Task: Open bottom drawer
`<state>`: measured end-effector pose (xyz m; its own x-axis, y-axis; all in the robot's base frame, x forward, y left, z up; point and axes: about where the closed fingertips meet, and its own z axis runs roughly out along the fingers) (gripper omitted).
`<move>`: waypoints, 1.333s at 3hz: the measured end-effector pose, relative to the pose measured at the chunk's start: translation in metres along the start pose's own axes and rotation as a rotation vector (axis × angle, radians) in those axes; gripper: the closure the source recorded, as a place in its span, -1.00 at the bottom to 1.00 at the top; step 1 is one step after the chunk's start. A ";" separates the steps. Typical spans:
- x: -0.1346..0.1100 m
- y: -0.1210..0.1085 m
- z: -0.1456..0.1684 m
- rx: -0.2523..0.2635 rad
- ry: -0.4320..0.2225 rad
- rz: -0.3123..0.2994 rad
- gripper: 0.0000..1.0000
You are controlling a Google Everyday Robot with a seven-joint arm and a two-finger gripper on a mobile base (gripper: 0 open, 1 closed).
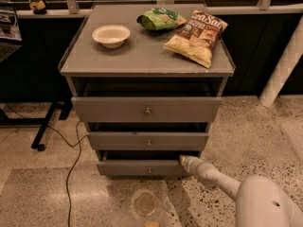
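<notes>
The grey cabinet has three drawers. The bottom drawer is the lowest, slimmest grey front with a small round knob at its centre; a dark gap shows above its top edge. My gripper is at the end of the white arm, which reaches in from the lower right. Its tip sits at the right end of the bottom drawer front, near the top edge, to the right of the knob.
The middle drawer and top drawer stand above. On the cabinet top lie a white bowl, a green bag and a chip bag. A black cable runs on the floor at left. A white post stands at right.
</notes>
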<state>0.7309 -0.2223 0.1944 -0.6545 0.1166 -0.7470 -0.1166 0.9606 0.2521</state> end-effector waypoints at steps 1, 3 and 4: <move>0.011 0.012 -0.035 -0.014 0.089 0.032 1.00; -0.004 0.021 -0.026 -0.031 0.064 0.015 1.00; -0.013 0.025 -0.014 -0.036 0.059 -0.005 1.00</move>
<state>0.7260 -0.2031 0.2188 -0.6965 0.0962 -0.7111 -0.1456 0.9514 0.2713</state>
